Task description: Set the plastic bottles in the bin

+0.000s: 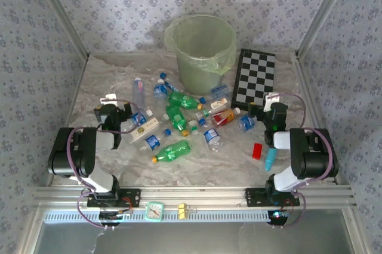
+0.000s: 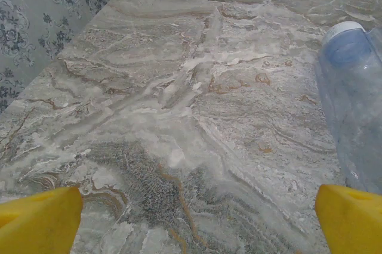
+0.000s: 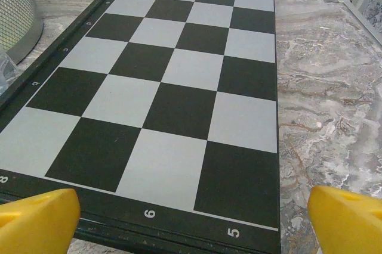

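The top view is evenly and softly lit from above, but looks hazy and washed out, with low contrast and fine detail smeared. Shadows on the tabletop [image 1: 230,167] are faint and short, sitting close under the arms. The translucent bin [image 1: 200,45] glows pale where light passes through its wall. Both wrist views are crisper through the middle. In each, the yellow jaws at the bottom corners are blurred, out of focus. In the left wrist view, the clear bottle [image 2: 355,105] at the right edge is soft too. The chequered board [image 3: 179,87] carries a dull sheen that greys its white squares, and its lines converge steeply with wide-lens stretch.
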